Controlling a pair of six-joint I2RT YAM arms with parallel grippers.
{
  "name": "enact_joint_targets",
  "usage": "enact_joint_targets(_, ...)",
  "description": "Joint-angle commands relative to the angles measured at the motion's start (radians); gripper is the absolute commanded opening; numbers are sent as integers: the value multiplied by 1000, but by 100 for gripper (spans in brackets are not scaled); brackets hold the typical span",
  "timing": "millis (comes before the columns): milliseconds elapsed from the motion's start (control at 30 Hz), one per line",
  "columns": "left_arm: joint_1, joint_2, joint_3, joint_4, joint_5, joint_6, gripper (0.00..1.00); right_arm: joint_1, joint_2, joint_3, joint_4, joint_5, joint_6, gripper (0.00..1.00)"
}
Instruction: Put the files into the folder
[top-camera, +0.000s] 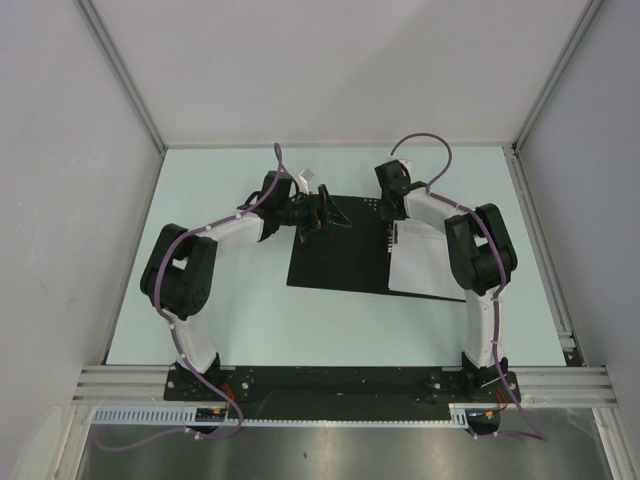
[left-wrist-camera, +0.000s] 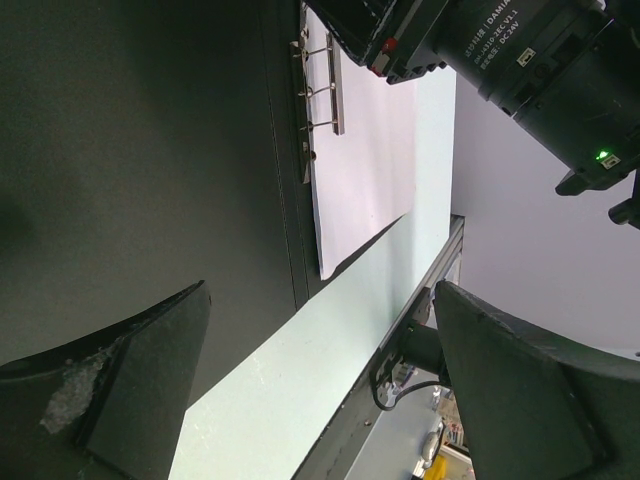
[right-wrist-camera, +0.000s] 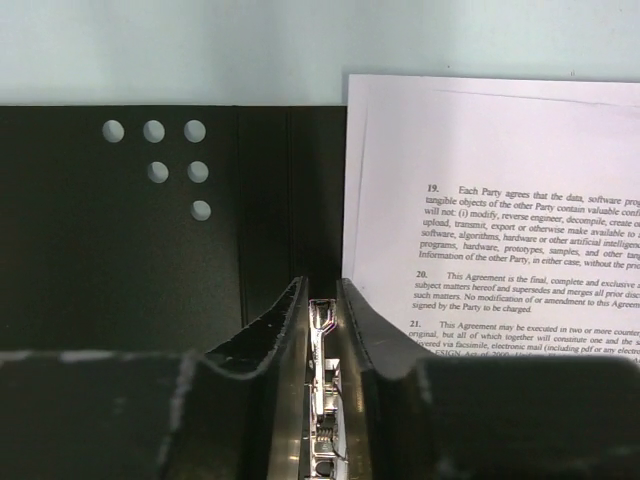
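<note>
The folder (top-camera: 330, 262) lies flat and open on the pale mint tabletop (top-camera: 230, 330), its matte black inside facing up. It is a thin, stiff rectangle with a creased spine running down the middle. A cluster of six small pale round dots (right-wrist-camera: 155, 152) sits near one corner of the left panel.

The files (right-wrist-camera: 500, 150) rest on the right panel. They are smooth white sheets, the top one printed with numbered paragraphs of small black text. Their left edge lies just beside the spine, and their far edge pokes past the folder's far edge onto the tabletop.

Along the spine runs the metal clip (right-wrist-camera: 322, 380), narrow, shiny and silver, with thin wire loops along it in the left wrist view.

The right gripper (right-wrist-camera: 320, 290) reaches down at the spine, its jaws drawn in tight and pinching the metal clip between dark, scuffed, wedge-shaped fingers.

The left gripper (left-wrist-camera: 322, 300) hangs over the bare left panel, its jaws spread wide and holding nothing. One finger pad (left-wrist-camera: 70, 395) carries a rough whitish smear.
</note>
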Motion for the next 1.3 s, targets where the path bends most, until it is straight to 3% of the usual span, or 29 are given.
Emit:
enact_joint_targets(0,3,-40,-4,14,5,-3,100,6,2,35,12,9,4,19)
enact_joint_targets(600,4,-32,-12,28,11,-15,99,52,-145,-28,-41,74,11,3)
enact_joint_targets(1267,4,-35,-12,23,2,-13,100,126,-297,-206,-83,126,89,0)
